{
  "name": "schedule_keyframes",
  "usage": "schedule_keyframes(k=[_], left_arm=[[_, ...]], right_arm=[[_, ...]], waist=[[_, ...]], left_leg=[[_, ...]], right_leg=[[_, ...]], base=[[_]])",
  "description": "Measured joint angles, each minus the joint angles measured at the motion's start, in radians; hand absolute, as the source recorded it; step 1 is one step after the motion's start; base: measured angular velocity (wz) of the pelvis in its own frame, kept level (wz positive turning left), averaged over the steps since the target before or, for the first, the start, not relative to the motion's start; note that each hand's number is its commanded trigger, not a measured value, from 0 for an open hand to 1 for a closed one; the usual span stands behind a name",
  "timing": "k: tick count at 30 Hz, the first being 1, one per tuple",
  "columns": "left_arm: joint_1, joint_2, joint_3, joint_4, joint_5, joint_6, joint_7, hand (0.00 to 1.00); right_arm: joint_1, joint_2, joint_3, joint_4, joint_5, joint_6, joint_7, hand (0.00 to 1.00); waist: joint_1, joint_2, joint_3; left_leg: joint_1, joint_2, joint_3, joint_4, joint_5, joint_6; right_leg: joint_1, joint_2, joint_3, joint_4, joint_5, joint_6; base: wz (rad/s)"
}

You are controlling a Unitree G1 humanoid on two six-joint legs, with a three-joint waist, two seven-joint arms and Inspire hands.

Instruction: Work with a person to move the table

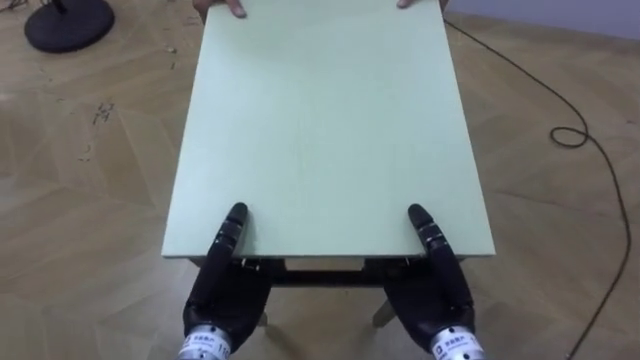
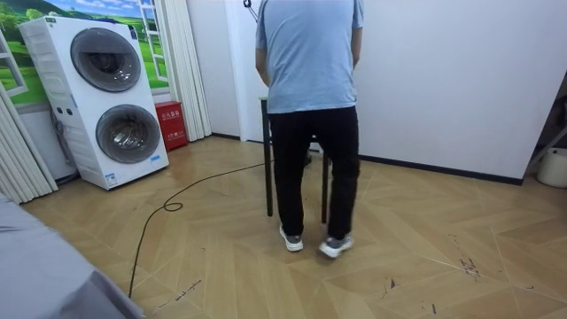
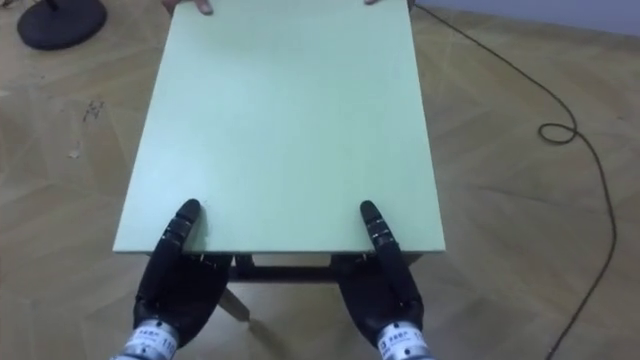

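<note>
Our left hand [image 1: 222,295] and right hand [image 1: 438,295] sat at the near short edge of the table [image 1: 320,130], each partly on the pale green top and partly beneath it. Both were clasped on that edge.

The table stood on the wooden floor [image 1: 80,200] directly before us. Its long axis ran straight away from us, and its far short edge pointed at the person's hands [image 1: 232,8], which rested on that edge.

Off the far left corner we saw a round black stand base [image 1: 68,22], close to the table but apart from it.

From the room view we saw the person [image 2: 310,115] standing with their back to the camera, hiding us and most of the table, so that only its dark legs showed. Toward that view's left stood stacked washing machines [image 2: 106,97], a red box [image 2: 168,124] and curtains [image 2: 182,62], well apart from the table.
</note>
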Motion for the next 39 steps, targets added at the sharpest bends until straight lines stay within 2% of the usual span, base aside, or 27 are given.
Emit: schedule_keyframes(k=[4,6,8,9,10,11,13,14,18,19,23,27,30,31,32,33,34,35,37,39], left_arm=[[0.024,0.002,0.001,0.0,-0.022,0.0,-0.009,1.0],[0.028,-0.002,0.001,0.0,-0.022,0.002,-0.011,1.0],[0.029,-0.008,0.001,0.0,-0.022,0.004,-0.012,1.0],[0.028,-0.008,0.003,0.001,-0.023,0.006,-0.01,1.0],[0.028,-0.005,0.002,0.002,-0.03,0.013,-0.008,1.0],[0.028,-0.004,0.001,0.002,-0.032,0.019,-0.008,1.0],[0.024,-0.011,0.0,0.002,-0.029,0.03,-0.005,1.0],[0.024,-0.012,0.0,0.002,-0.024,0.03,-0.003,1.0],[0.025,-0.011,0.002,0.002,-0.022,0.024,-0.003,1.0],[0.026,-0.011,0.002,0.002,-0.022,0.022,-0.002,1.0],[0.026,-0.009,0.002,0.001,-0.022,0.024,0.009,1.0],[0.026,-0.007,0.002,-0.001,-0.022,0.024,0.017,1.0],[0.021,-0.007,0.001,-0.001,-0.012,0.025,0.022,1.0],[0.016,-0.008,-0.001,-0.001,-0.004,0.025,0.025,1.0],[0.006,-0.008,-0.011,-0.001,0.001,0.022,0.035,1.0],[-0.001,-0.005,-0.017,-0.001,0.001,0.018,0.039,1.0],[-0.009,0.001,-0.022,-0.001,0.001,0.014,0.042,1.0],[-0.013,0.004,-0.023,-0.001,0.007,0.013,0.042,1.0],[-0.022,0.004,-0.024,-0.001,0.014,0.013,0.042,1.0],[-0.023,0.003,-0.021,-0.006,0.026,0.009,0.042,1.0]], right_arm=[[-0.004,-0.012,0.018,0.005,-0.006,-0.001,0.0,1.0],[-0.004,-0.012,0.018,0.005,-0.014,-0.001,0.0,1.0],[-0.002,-0.011,0.011,0.005,-0.016,0.0,0.0,1.0],[-0.001,-0.011,0.011,0.005,-0.02,-0.001,0.0,1.0],[0.002,-0.011,0.007,0.006,-0.021,0.0,0.0,1.0],[0.006,-0.011,0.002,0.006,-0.021,0.0,0.0,1.0],[0.011,-0.011,-0.008,0.006,-0.022,0.002,0.0,1.0],[0.012,-0.011,-0.009,0.006,-0.022,0.001,0.0,1.0],[0.012,-0.003,-0.009,0.006,-0.029,0.005,-0.002,1.0],[0.014,-0.001,-0.009,0.006,-0.033,0.005,-0.002,1.0],[0.016,0.0,-0.006,0.006,-0.033,0.003,-0.007,1.0],[0.018,0.004,-0.002,0.006,-0.034,-0.001,-0.014,1.0],[0.028,0.016,-0.009,0.006,-0.034,-0.001,-0.014,1.0],[0.035,0.024,-0.01,0.006,-0.034,-0.002,-0.014,1.0],[0.041,0.029,-0.012,0.005,-0.033,-0.005,-0.014,1.0],[0.042,0.032,-0.013,0.005,-0.033,-0.006,-0.014,1.0],[0.048,0.04,-0.027,0.003,-0.033,-0.01,-0.014,1.0],[0.05,0.039,-0.031,0.002,-0.033,-0.01,-0.014,1.0],[0.048,0.047,-0.032,0.002,-0.032,-0.014,-0.013,1.0],[0.046,0.058,-0.034,0.002,-0.032,-0.015,-0.013,1.0]], waist=[[0.006,0.0,-0.0003],[0.003,0.0,-0.0002],[-0.006,0.007,-0.001],[-0.013,0.007,-0.0006],[-0.033,0.007,-0.0008],[-0.038,0.006,-0.001],[-0.072,0.008,-0.0002],[-0.08,0.01,-0.0002],[-0.055,0.017,0.0015],[-0.057,0.018,0.002],[-0.026,0.019,0.003],[-0.015,0.018,0.0042],[-0.028,0.013,0.0078],[-0.055,0.01,0.0099],[-0.075,0.007,0.012],[-0.08,0.003,0.0148],[-0.089,-0.007,0.0159],[-0.1,-0.014,0.0179],[-0.105,-0.017,0.0181],[-0.1,-0.024,0.0218]], left_leg=[[-0.013,0.003,-0.037,0.006,0.005,-0.004],[-0.027,0.001,-0.058,0.009,0.013,-0.005],[-0.051,-0.001,-0.1,0.029,0.017,-0.005],[-0.057,-0.001,-0.1,0.034,0.02,-0.006],[-0.063,0.0,-0.08,0.035,0.026,-0.005],[-0.067,0.0,-0.064,0.035,0.032,-0.005],[-0.078,0.005,0.026,0.035,0.051,0.001],[-0.083,0.003,0.04,0.037,0.056,0.004],[-0.092,-0.004,0.026,0.038,0.064,0.01],[-0.094,-0.006,0.027,0.039,0.066,0.013],[-0.099,-0.022,0.027,0.039,0.074,0.025],[-0.117,-0.043,0.013,0.04,0.082,0.042],[-0.141,-0.075,-0.072,0.067,0.084,0.055],[-0.15,-0.095,-0.127,0.078,0.089,0.063],[-0.158,-0.113,-0.183,0.093,0.093,0.069],[-0.16,-0.125,-0.211,0.097,0.096,0.07],[-0.168,-0.145,-0.255,0.111,0.097,0.072],[-0.179,-0.168,-0.298,0.125,0.099,0.071],[-0.196,-0.196,-0.349,0.14,0.103,0.068],[-0.201,-0.205,-0.381,0.142,0.113,0.06]], right_leg=[[0.009,-0.002,-0.012,0.0,0.0,0.0],[0.011,-0.011,-0.041,0.001,-0.001,0.001],[0.028,-0.026,-0.114,0.002,-0.005,0.006],[0.034,-0.031,-0.133,0.003,-0.009,0.008],[0.05,-0.041,-0.151,0.002,-0.018,0.016],[0.058,-0.049,-0.158,0.003,-0.023,0.021],[0.087,-0.073,-0.189,0.002,-0.043,0.035],[0.089,-0.081,-0.202,0.003,-0.05,0.039],[0.098,-0.092,-0.23,0.009,-0.051,0.04],[0.105,-0.1,-0.248,0.014,-0.054,0.046],[0.107,-0.13,-0.269,0.043,-0.062,0.057],[0.106,-0.163,-0.293,0.076,-0.074,0.077],[0.126,-0.183,-0.284,0.095,-0.086,0.093],[0.141,-0.19,-0.262,0.107,-0.094,0.101],[0.147,-0.191,-0.212,0.122,-0.102,0.099],[0.148,-0.191,-0.177,0.13,-0.11,0.093],[0.152,-0.185,-0.095,0.133,-0.129,0.082],[0.158,-0.174,-0.025,0.12,-0.147,0.081],[0.177,-0.157,0.036,0.095,-0.159,0.085],[0.197,-0.148,0.044,0.076,-0.16,0.087]], base=[[0.27],[0.52],[0.79],[1.0],[0.89],[1.16],[1.18],[0.78],[0.31],[0.42],[0.25],[0.45],[0.87],[1.4],[1.42],[1.28],[1.17],[1.17],[0.97],[0.74]])
